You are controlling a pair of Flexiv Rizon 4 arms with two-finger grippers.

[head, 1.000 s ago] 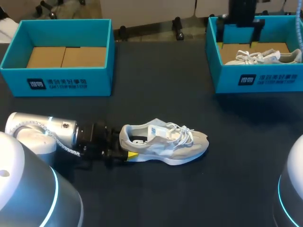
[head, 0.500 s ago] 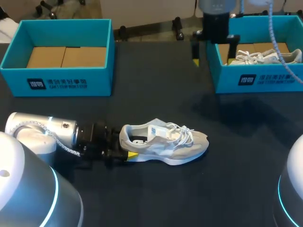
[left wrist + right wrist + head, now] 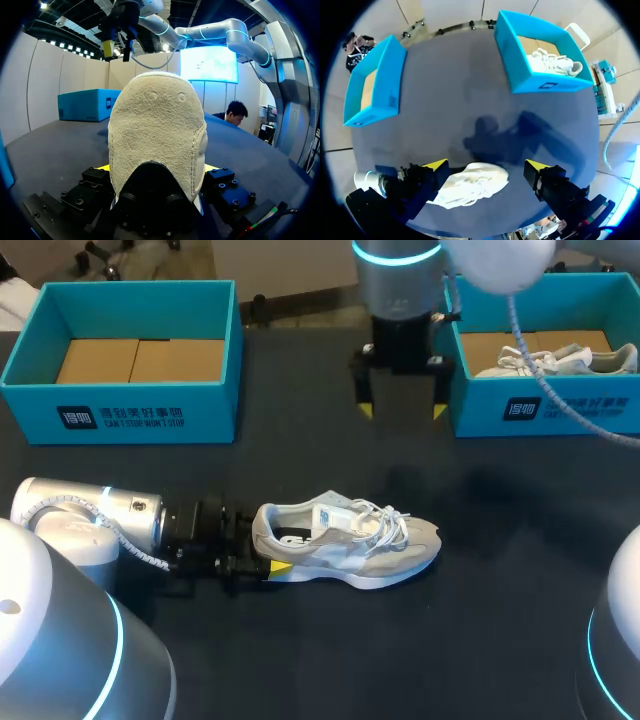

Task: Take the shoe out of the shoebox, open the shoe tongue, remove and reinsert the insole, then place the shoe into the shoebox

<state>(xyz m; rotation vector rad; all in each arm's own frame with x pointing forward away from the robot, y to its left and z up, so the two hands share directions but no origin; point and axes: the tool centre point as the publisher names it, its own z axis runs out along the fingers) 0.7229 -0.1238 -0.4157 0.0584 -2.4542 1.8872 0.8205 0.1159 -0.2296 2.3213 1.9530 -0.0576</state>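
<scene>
Head view: right pincer (image 3: 402,410), wide open, empty, swung from 2 o'clock shoebox (image 3: 540,408) to 12; left pincer (image 3: 262,548) clamps shoe (image 3: 345,545) heel; tongue-opening likely next.

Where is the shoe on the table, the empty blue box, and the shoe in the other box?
shoe on the table (image 3: 350,545), head view, on its side panel.
empty blue box (image 3: 205,412), head view, on its front wall.
shoe in the other box (image 3: 600,360), head view, on its upper.
</scene>
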